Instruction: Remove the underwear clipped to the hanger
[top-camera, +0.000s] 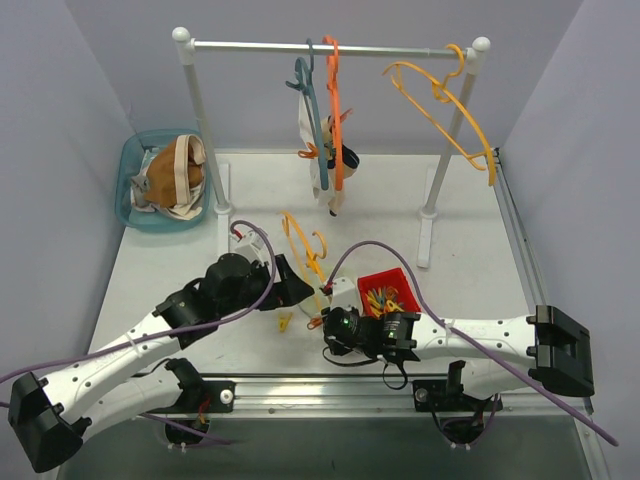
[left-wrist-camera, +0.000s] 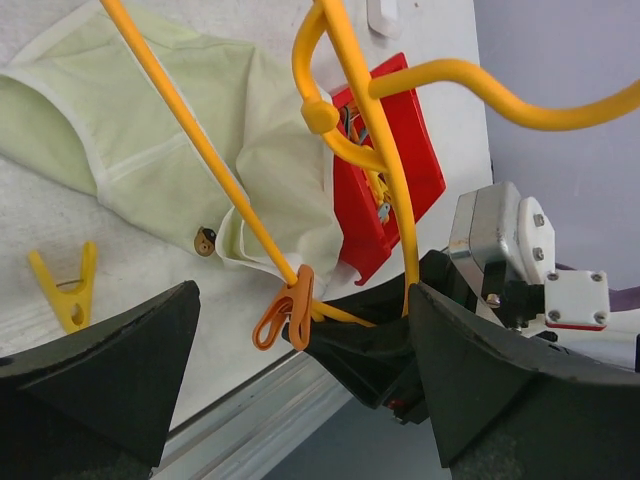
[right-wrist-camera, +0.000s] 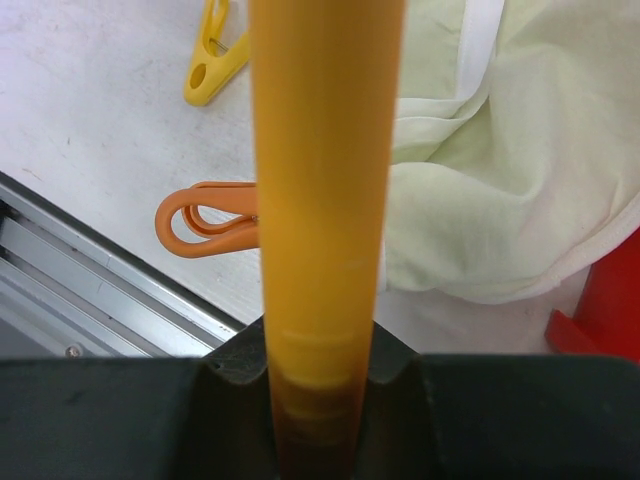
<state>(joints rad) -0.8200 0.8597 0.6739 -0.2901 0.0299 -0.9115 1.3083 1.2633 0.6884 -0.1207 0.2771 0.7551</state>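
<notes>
Lavender walls enclose a white worktop (top-camera: 470, 230). A rack (top-camera: 260, 46) stands along its far edge, carrying further hangers (top-camera: 440, 95) and hung garments (top-camera: 312, 135).

Near the middle of the near edge, the right tool (right-wrist-camera: 322, 375) is clenched on the bar of a yellow hanger (right-wrist-camera: 325, 150). The left tool (top-camera: 296, 284) is released, its fingers (left-wrist-camera: 110, 370) spread wide to either side of the hanger.

A pale brief (left-wrist-camera: 180, 130) lies slack on the worktop beneath the hanger, one corner apparently caught by an orange clothespin (left-wrist-camera: 288, 315) on the bar. The brief reads as light, soft and limp: it will fold and drag rather than lift as a sheet, and carries no risk of breakage. The best hold is judged to be a pinch of bunched fabric or waistband close to the pin, so that the pull acts on the clip directly. A loose yellow clothespin (left-wrist-camera: 65, 290) lies on the worktop near the brief.

Containers: a blue basket (top-camera: 125, 185) at the far left corner holds brown and cream briefs (top-camera: 170, 170). A red bin (top-camera: 392, 272), right of the hanger toward the near edge, holds coloured clothespins (top-camera: 385, 298).
</notes>
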